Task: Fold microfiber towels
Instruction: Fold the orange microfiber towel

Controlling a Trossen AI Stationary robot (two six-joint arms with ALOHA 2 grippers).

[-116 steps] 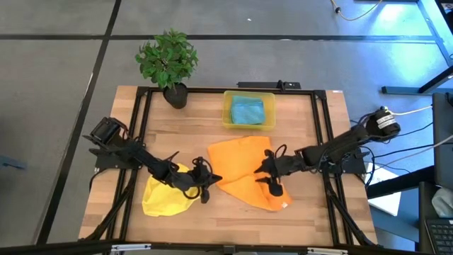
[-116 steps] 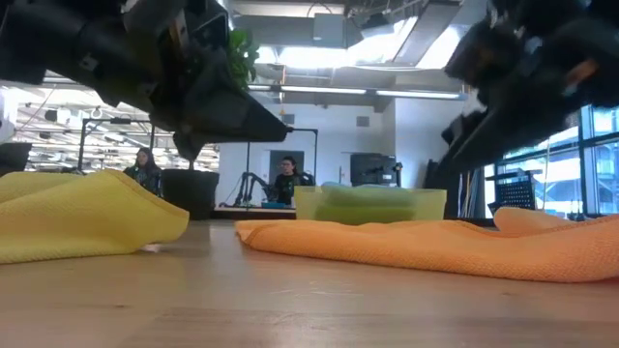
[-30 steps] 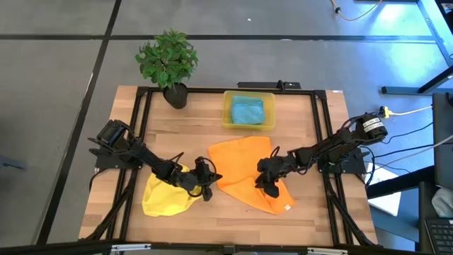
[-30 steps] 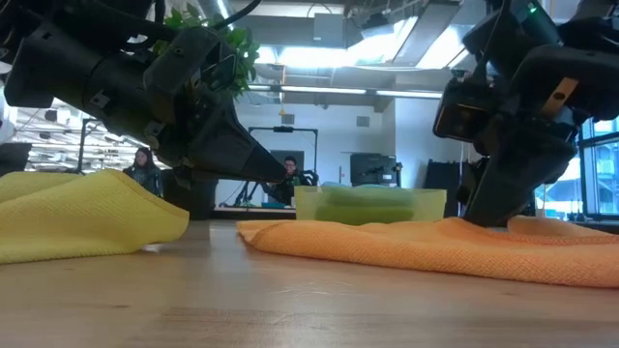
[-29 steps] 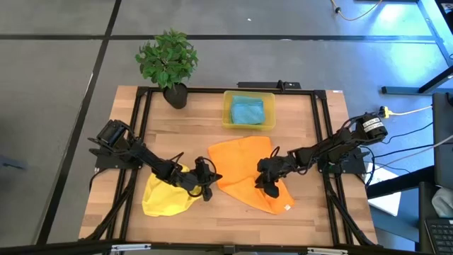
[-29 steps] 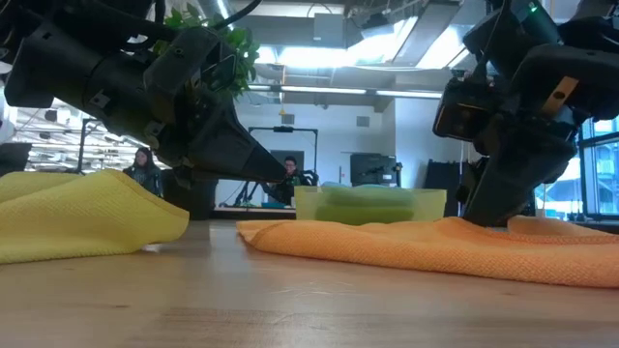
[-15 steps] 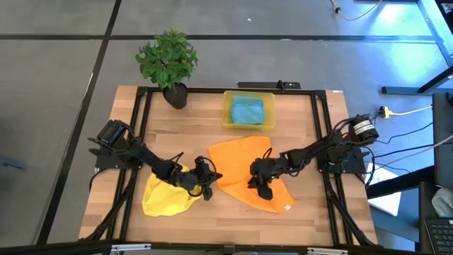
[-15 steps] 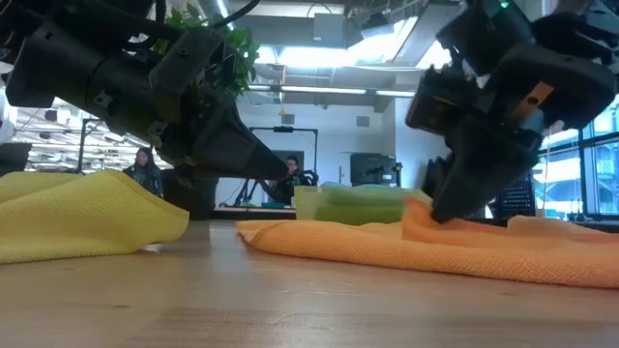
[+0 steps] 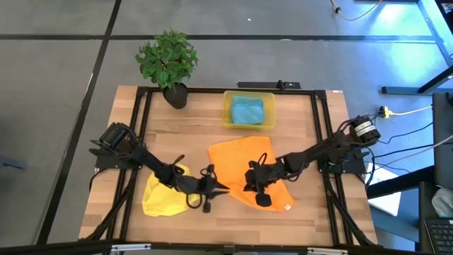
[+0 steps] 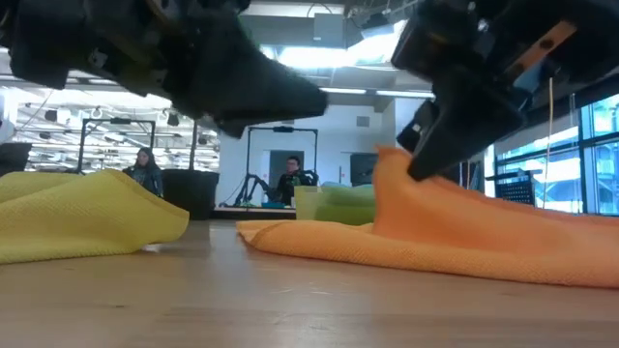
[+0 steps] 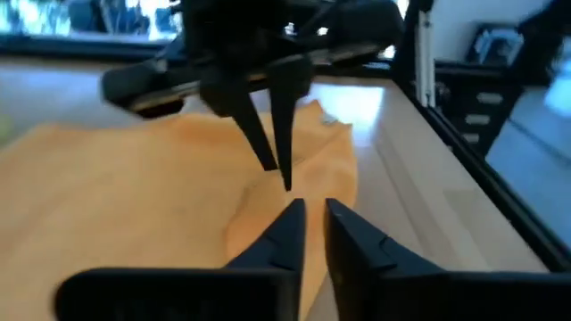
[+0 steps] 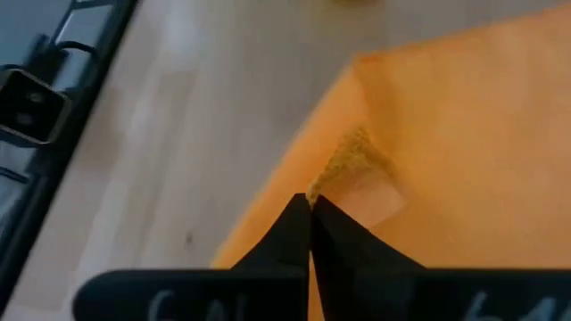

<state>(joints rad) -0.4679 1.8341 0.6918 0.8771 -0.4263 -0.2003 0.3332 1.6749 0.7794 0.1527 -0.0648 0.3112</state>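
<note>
An orange microfiber towel (image 9: 244, 159) lies spread at the table's middle, one spot drawn up into a peak (image 10: 389, 164). My right gripper (image 9: 249, 183) is shut on that spot. My left gripper (image 9: 221, 188) hovers just left of the towel's left edge, above the table, its fingers a narrow gap apart (image 11: 312, 214) with nothing between them. It points at the right gripper (image 11: 278, 174). A yellow towel (image 9: 161, 200) lies bunched at the near left under the left arm. A teal-blue towel (image 9: 247, 111) rests folded in the bin. My right gripper pinches a small pucker of the orange towel (image 12: 343, 169) between its two fingertips, close to the towel's left edge. The fingers come slanting down from the table's right. The pinched spot stands up in a peak while the remaining cloth (image 10: 503, 242) lies on the table.
A translucent yellow bin (image 9: 228, 113) stands at the far middle and a potted plant (image 9: 168, 64) at the far left corner. Black frame rails (image 9: 134, 142) run along the table's sides. People (image 10: 288, 179) sit in the room behind.
My right gripper has slid toward the table's left over the orange towel, shut on it and risen, pulling that spot up into a peak while the remaining towel stays flat. My left gripper has gone up and to the right, toward the towel's left edge, and rolled.
</note>
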